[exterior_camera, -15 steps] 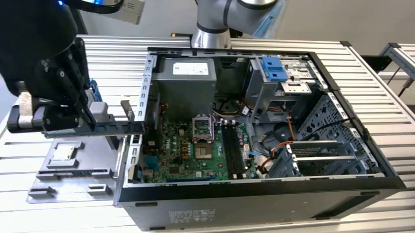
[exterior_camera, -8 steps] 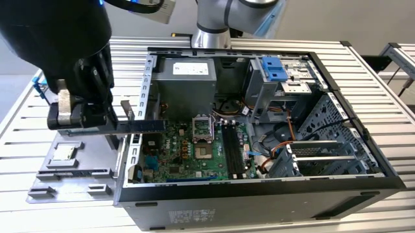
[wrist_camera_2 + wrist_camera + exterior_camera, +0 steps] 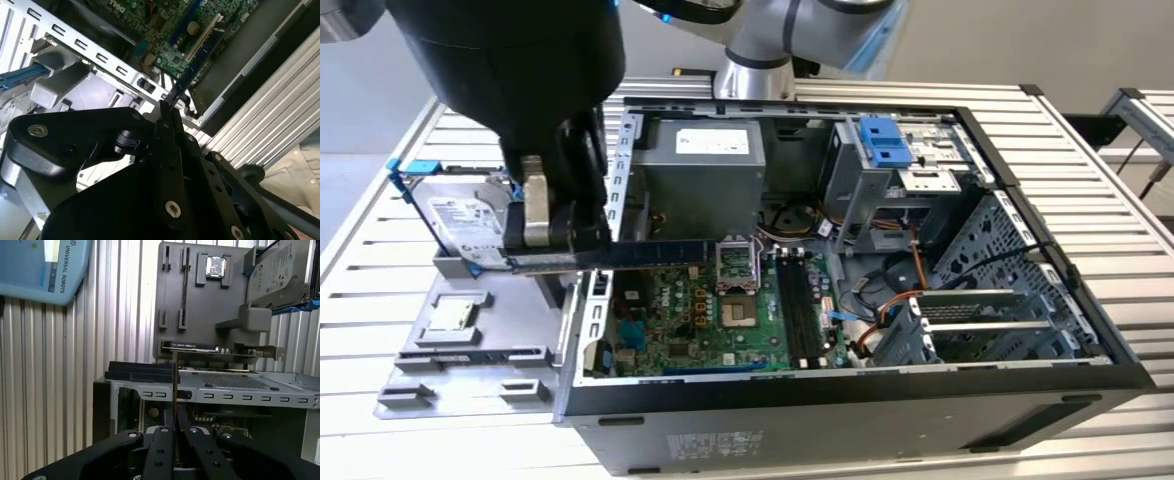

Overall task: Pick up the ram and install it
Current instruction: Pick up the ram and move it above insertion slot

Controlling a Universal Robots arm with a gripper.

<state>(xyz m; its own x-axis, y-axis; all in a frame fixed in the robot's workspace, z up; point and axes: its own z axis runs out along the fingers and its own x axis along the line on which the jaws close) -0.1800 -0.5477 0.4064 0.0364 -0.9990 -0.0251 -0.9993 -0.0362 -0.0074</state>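
The ram (image 3: pixel 660 251) is already lifted: one blue stick clamped edge-on in the gripper (image 3: pixel 558 228), hanging across the exterior view's left wall of the open computer case (image 3: pixel 854 390), so the picking up is done and the seating is left. I count one case, one motherboard (image 3: pixel 667 325), one grey holder tray (image 3: pixel 480 345), one hard drive (image 3: pixel 454 215), and what looks like four black memory slots (image 3: pixel 801 310), seemingly empty, though I can't be sure
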